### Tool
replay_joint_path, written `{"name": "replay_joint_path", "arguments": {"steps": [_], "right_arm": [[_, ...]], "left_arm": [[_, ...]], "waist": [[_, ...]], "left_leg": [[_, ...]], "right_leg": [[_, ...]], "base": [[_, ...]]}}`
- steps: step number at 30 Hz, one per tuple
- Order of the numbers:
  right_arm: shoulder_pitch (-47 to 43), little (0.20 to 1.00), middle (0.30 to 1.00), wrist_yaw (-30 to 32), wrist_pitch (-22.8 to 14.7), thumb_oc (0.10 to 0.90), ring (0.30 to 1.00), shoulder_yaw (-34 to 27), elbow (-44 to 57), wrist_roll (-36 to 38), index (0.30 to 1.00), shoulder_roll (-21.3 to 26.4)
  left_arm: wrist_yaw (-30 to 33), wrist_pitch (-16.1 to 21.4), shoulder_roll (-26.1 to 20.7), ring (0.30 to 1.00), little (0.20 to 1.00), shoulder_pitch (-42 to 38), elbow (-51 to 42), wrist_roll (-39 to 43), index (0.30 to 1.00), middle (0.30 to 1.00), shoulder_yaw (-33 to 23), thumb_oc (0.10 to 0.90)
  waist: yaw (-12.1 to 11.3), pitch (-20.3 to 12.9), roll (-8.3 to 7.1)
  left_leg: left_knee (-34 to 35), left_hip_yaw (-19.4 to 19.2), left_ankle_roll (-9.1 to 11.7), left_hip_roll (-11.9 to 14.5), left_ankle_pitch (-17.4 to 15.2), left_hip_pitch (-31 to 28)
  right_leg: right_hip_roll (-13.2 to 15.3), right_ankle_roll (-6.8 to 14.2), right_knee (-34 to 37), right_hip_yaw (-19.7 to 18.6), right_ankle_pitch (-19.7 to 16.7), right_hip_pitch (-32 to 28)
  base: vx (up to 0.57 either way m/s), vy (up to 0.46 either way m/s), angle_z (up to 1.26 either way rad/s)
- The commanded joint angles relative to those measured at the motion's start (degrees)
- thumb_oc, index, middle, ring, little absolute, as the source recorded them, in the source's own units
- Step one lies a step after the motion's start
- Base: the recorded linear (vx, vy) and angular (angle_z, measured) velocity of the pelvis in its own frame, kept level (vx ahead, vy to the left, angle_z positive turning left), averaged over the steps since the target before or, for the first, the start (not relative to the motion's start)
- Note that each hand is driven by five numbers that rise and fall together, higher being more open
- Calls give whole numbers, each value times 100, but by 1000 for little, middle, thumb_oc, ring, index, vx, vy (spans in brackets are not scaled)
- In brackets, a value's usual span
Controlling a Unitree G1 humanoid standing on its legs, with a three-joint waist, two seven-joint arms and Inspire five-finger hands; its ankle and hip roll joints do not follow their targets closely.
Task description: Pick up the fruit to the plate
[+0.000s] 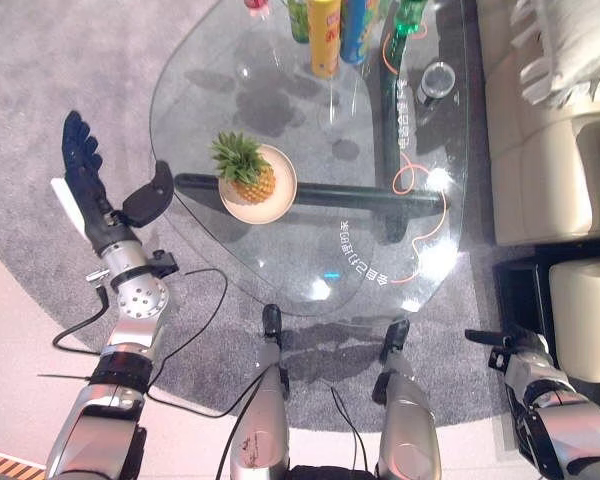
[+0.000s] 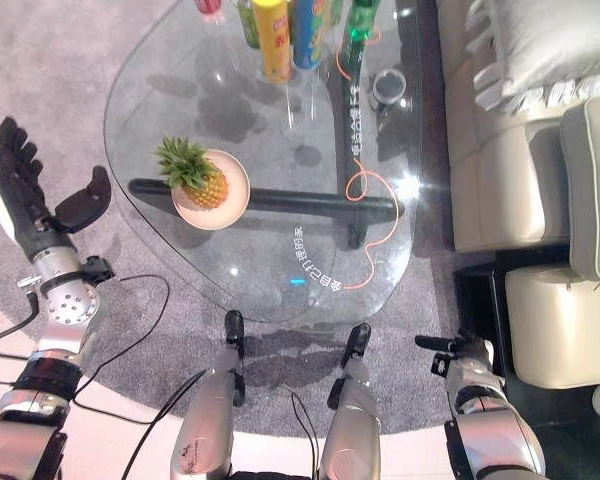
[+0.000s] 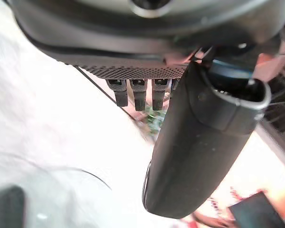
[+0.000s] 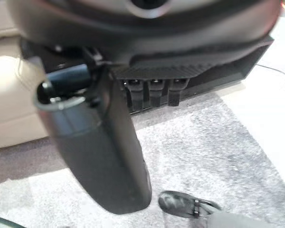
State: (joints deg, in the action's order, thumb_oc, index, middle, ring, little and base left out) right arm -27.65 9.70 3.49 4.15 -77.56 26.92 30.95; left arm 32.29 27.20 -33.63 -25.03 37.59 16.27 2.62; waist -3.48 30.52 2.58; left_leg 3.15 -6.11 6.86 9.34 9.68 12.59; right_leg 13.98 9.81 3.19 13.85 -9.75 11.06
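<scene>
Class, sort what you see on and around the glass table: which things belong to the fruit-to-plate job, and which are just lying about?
Job: pineapple, already on the plate; left robot hand, open beside the table; right robot hand.
Lying about: bottles and cans, glass table, sofa, grey rug.

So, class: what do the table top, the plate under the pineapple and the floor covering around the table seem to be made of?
Table top: clear glass, glossy; the carpet and a dark bar show through it, and lights glint on it.
Plate: pale beige, smooth and matte; perhaps ceramic or plastic, the look leaves it open.
Floor covering: grey carpet, with a soft, fuzzy pile texture.
</scene>
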Motion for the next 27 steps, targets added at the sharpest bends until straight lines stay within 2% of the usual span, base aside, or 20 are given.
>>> {"name": "replay_joint_path", "arguments": {"steps": [1,3,5,6,8,10,13,15,19,23,27], "right_arm": [[826,900,900,-136,-72,800,900,-64,-89,-434,900,133],[1194,900,900,-434,-63,800,900,-139,-109,-673,900,86],[1234,900,900,-496,-26,800,900,-148,-119,-704,900,77],[1418,900,900,-735,24,800,900,-175,-200,-859,900,28],[1534,900,900,-884,93,800,900,-161,-234,-955,900,-11],[1780,900,900,-1078,267,800,900,-126,-268,-1271,900,-148],[2032,900,900,-1229,506,800,900,-87,-363,-1591,900,-316],[2110,900,900,-1237,581,800,900,-105,-432,-1721,900,-395],[2170,900,900,-1243,671,800,900,-111,-562,-1902,900,-496],[2214,900,900,-1206,757,800,900,-47,-608,-1993,900,-643],[2200,900,900,-1245,848,800,900,85,-555,-2109,900,-783]], "left_arm": [[-938,87,-19,900,900,358,500,583,900,900,-175,800],[-1599,-12,104,900,900,738,870,1114,900,900,-263,800],[-1685,-22,116,900,900,779,928,1161,900,900,-288,800],[-2146,-183,189,900,900,953,1252,1307,900,900,-372,800],[-2419,-394,229,900,900,1062,1440,1315,900,900,-405,800],[-2872,-754,363,900,900,1307,1873,1094,900,900,-389,800],[-3226,-1140,553,900,900,1582,2481,586,900,900,-279,800],[-3457,-1241,650,900,900,1718,2800,346,900,900,-197,800],[-3663,-1600,785,900,900,1904,3377,-214,900,900,-40,800],[-3832,-2139,933,900,900,2033,3774,-747,900,900,218,800],[-4056,-2325,1103,900,900,2073,3890,-1164,900,900,572,800]], "waist": [[-14,-922,-99],[21,-1115,-112],[26,-1157,-116],[54,-1341,-135],[68,-1451,-148],[95,-1708,-170],[112,-2012,-178],[126,-2139,-175],[164,-2289,-152],[221,-2414,-132],[265,-2523,-126]], "left_leg": [[-103,-4,247,145,-318,-27],[-92,-2,239,150,-334,-279],[-89,1,231,147,-325,-295],[-93,-15,217,154,-357,-470],[-90,-33,214,160,-381,-615],[-46,-90,212,173,-417,-912],[61,-133,211,198,-440,-1260],[112,-150,203,207,-469,-1430],[185,-172,206,220,-523,-1683],[185,-199,221,250,-596,-1816],[185,-226,254,308,-593,-1806]], "right_leg": [[303,201,-484,-4,501,-31],[279,178,-458,-49,528,-296],[279,174,-445,-53,513,-316],[275,167,-423,-78,528,-492],[274,171,-395,-77,537,-639],[265,191,-329,-68,534,-916],[254,220,-243,-66,533,-1226],[244,235,-187,-41,536,-1387],[225,265,-80,-13,536,-1626],[209,281,14,46,523,-1782],[179,280,136,99,476,-1837]], "base": [[180,95,-6],[163,57,-5],[120,29,-1],[145,32,-2],[197,39,1],[229,34,1],[177,11,-1],[137,-4,0],[68,-4,0],[22,-4,1],[0,0,0]]}}
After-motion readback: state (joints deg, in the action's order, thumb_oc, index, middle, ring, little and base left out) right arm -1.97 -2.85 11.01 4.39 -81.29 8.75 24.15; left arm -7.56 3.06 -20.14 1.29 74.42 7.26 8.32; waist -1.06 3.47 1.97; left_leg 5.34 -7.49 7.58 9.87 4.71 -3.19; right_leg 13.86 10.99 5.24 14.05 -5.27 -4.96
